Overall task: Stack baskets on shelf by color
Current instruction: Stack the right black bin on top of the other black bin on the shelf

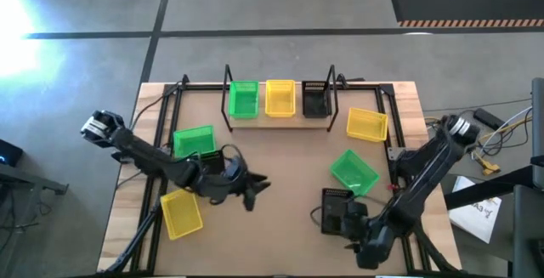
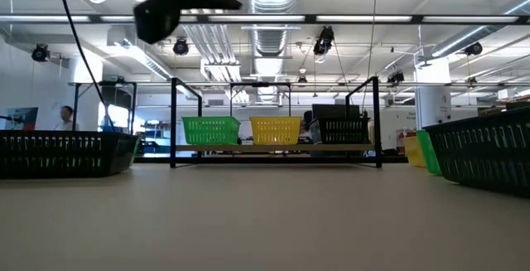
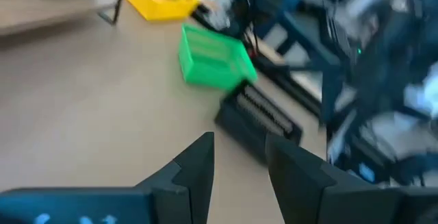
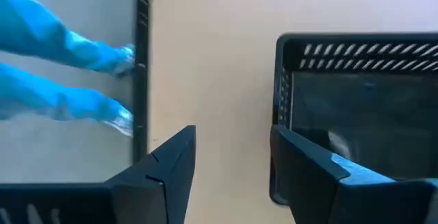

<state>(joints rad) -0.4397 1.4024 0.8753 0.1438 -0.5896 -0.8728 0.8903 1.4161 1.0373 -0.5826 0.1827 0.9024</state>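
On the shelf [image 1: 280, 116] stand a green basket [image 1: 243, 99], a yellow one [image 1: 280, 98] and a black one [image 1: 314, 99], side by side. Loose on the table are a yellow basket [image 1: 367, 125], a green one [image 1: 354, 171], a black one [image 1: 338, 208], a green one [image 1: 194, 140], a yellow one [image 1: 181, 213] and a black one [image 2: 66, 151] partly under the left arm. My left gripper [image 1: 255, 189] is open and empty, raised above mid-table [image 3: 239, 155]. My right gripper [image 4: 233, 169] is open over the end wall [image 4: 282, 107] of the near-right black basket [image 4: 363, 107].
Black frame rails [image 1: 166, 133] run along the table's left and right sides [image 4: 140, 66]. Bare tabletop lies in the middle between the arms [image 1: 289, 163]. Cables and papers lie beyond the right edge [image 1: 489, 201].
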